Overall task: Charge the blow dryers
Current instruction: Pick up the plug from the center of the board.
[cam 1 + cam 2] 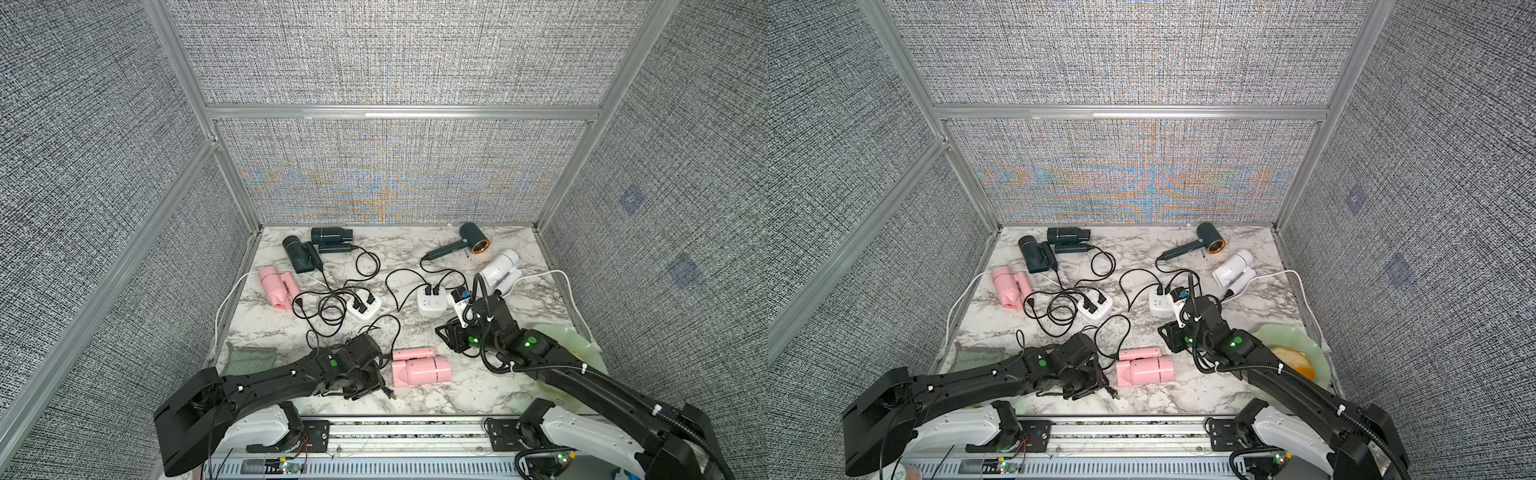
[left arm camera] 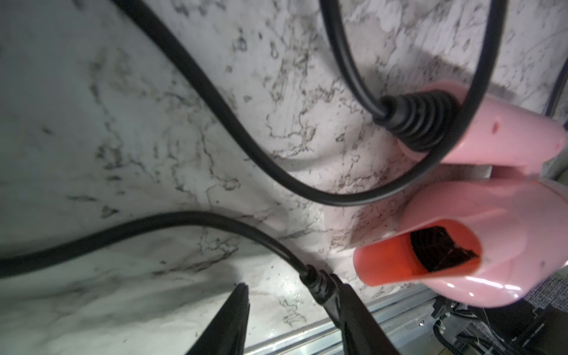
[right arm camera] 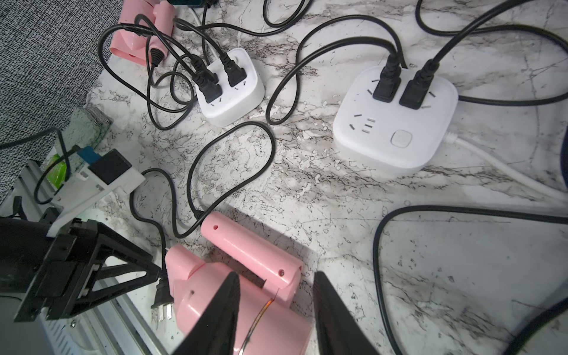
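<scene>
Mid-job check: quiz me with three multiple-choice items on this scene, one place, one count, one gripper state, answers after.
1. Where does the loose black plug of the near pink plastic blow dryer lie?
A. on the marble table by its front edge
B. on top of that dryer
C. hanging off the table
2. How many black plugs sit in the right-hand white square socket block?
A. one
B. two
C. four
3. The right gripper is:
A. shut on a cord
B. open and empty
C. shut on that dryer
Answers: A, it lies unplugged at the left gripper; B, two stand side by side; B, its jaws stand apart, gripping nothing.
</scene>
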`<action>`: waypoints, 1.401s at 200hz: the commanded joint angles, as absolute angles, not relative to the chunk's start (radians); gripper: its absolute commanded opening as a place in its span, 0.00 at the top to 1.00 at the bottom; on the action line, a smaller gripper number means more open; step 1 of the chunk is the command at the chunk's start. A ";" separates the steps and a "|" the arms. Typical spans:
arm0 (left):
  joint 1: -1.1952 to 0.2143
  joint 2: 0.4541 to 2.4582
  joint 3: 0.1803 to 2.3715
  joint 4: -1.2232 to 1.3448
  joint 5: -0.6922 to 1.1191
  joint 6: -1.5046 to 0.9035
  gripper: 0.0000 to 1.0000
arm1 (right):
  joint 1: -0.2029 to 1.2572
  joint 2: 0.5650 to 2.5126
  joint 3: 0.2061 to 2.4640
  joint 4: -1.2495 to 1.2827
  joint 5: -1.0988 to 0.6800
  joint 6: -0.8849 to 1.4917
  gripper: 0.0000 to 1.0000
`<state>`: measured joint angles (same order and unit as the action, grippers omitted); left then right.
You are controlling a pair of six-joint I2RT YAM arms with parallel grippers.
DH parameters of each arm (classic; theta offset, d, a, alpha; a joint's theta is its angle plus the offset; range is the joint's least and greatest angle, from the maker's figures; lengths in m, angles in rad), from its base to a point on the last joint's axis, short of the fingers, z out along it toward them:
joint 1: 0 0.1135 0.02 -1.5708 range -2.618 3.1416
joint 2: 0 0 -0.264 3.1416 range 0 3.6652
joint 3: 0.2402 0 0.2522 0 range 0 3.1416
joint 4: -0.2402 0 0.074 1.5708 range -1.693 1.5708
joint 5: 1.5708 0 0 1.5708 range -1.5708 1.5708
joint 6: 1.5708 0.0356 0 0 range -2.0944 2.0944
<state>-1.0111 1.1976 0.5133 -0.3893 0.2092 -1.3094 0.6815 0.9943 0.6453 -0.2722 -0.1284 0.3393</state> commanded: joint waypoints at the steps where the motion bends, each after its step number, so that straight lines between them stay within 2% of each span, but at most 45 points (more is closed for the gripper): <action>1: -1.011 1.215 0.532 -0.398 0.178 -1.310 0.52 | 0.684 0.990 0.641 -0.282 -0.103 0.344 0.58; 73: -1.012 1.328 0.599 -0.448 0.138 -1.243 0.62 | 0.685 1.005 0.647 -0.280 -0.085 0.341 0.58; 139: -1.013 1.414 0.652 -0.521 0.083 -1.172 0.77 | 0.687 0.997 0.656 -0.296 -0.058 0.344 0.58; 235: -1.012 1.324 0.651 -0.494 -0.004 -1.248 0.92 | 0.691 0.894 0.562 -0.243 -0.025 0.381 0.58; 280: -1.012 1.253 0.673 -0.470 -0.064 -1.233 0.95 | 0.690 0.862 0.536 -0.210 -0.044 0.411 0.60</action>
<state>-1.0126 1.2823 0.6548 -0.4881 -0.0074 -1.2358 0.6884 0.8757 0.5438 -0.2512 -0.0311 0.3855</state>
